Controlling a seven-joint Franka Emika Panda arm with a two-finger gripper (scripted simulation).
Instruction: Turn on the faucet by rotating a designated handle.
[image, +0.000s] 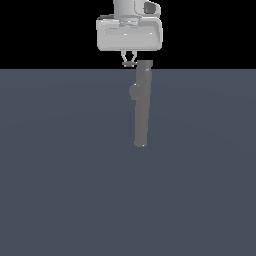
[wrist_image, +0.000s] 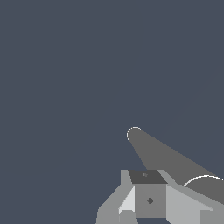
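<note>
The faucet (image: 141, 110) is a slim matte grey column leaning slightly, with a squarish cap (image: 145, 64) at its upper end and a small round bulge (image: 134, 91) on its side. My gripper (image: 129, 62) hangs just to the exterior view's left of the cap, level with it, and its two short fingers meet at the tips, shut. I cannot make out the handle in either view. In the wrist view the faucet column (wrist_image: 162, 153) runs away from my grey fingers (wrist_image: 148, 200).
A plain dark blue-grey floor (image: 60, 175) spreads under the faucet. Behind it the background is black. No other objects show.
</note>
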